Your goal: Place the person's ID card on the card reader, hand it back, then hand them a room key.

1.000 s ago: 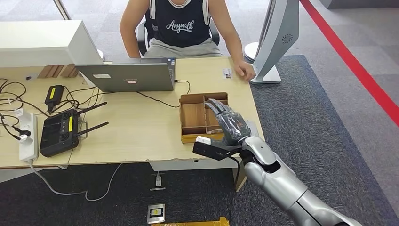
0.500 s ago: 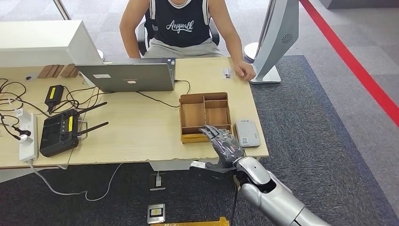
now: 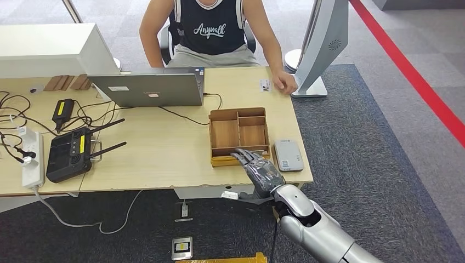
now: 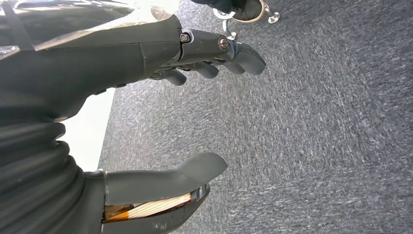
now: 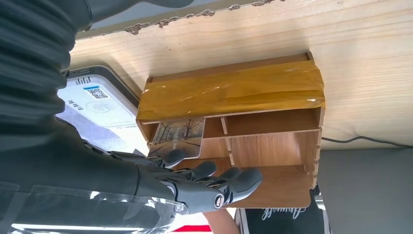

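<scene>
My right hand (image 3: 259, 171) reaches over the table's front edge with its fingers stretched toward the near side of the wooden divided box (image 3: 211, 131). In the right wrist view the hand (image 5: 195, 183) has its fingers apart, and one fingertip (image 5: 174, 157) lies at the edge of a picture-printed key card (image 5: 178, 135) leaning in a compartment of the box (image 5: 234, 90). The grey card reader (image 3: 288, 155) (image 5: 97, 105) lies just right of the box. A small white card (image 3: 266, 85) sits at the far edge by the person's hand (image 3: 285, 83). My left hand (image 4: 146, 48) hangs over carpet, holding nothing.
A person sits across the table (image 3: 164, 159). A laptop (image 3: 151, 87), a black remote controller with antennas, a power strip (image 3: 32, 159) and cables occupy the left half. A grey monitor stand (image 3: 323, 44) stands at the far right corner.
My right hand drew back from above the box toward the table's front edge and dropped lower, then edged forward again to the box's near side. The card reader came into sight.
</scene>
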Controlling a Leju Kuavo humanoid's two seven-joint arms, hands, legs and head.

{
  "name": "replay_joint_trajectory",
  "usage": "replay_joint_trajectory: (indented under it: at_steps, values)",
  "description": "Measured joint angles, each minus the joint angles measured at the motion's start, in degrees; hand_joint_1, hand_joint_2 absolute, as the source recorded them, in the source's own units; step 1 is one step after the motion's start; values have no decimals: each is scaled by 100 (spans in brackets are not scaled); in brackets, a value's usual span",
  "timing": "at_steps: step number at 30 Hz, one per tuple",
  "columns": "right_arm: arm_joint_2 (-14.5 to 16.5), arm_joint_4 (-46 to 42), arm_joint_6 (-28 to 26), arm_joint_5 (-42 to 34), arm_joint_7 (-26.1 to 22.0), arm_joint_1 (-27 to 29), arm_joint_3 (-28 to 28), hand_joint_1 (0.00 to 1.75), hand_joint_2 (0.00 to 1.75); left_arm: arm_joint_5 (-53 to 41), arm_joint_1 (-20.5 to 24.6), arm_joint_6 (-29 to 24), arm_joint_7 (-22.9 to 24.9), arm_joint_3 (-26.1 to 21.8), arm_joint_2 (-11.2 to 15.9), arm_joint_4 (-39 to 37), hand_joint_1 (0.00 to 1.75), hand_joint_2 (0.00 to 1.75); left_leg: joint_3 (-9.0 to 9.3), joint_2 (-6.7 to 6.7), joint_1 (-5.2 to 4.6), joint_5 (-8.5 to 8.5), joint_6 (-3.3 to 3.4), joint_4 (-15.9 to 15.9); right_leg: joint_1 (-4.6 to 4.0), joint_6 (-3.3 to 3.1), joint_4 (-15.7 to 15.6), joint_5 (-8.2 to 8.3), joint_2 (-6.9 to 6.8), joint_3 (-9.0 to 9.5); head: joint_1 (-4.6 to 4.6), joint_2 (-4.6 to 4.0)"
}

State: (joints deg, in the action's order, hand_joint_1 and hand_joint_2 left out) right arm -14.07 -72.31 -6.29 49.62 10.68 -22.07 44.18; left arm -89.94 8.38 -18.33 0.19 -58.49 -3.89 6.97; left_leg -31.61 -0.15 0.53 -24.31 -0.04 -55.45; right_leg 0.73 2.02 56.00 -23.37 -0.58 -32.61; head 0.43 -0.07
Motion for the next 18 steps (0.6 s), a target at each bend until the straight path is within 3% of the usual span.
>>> replay_joint_trajectory:
  at_steps: [6,18]
  values:
    - [-7,17,-476,308,241,-54,-55,0,175,0,-4,33,-32,1,4,0,0,175,-2,0,0,0,0,0,0,0,1,1,0,0,-1,0]
    - [142,247,-1339,443,92,-669,-186,0,175,-2,-2,60,-14,2,4,0,0,175,0,1,0,2,-1,0,0,-1,3,1,1,2,0,0]
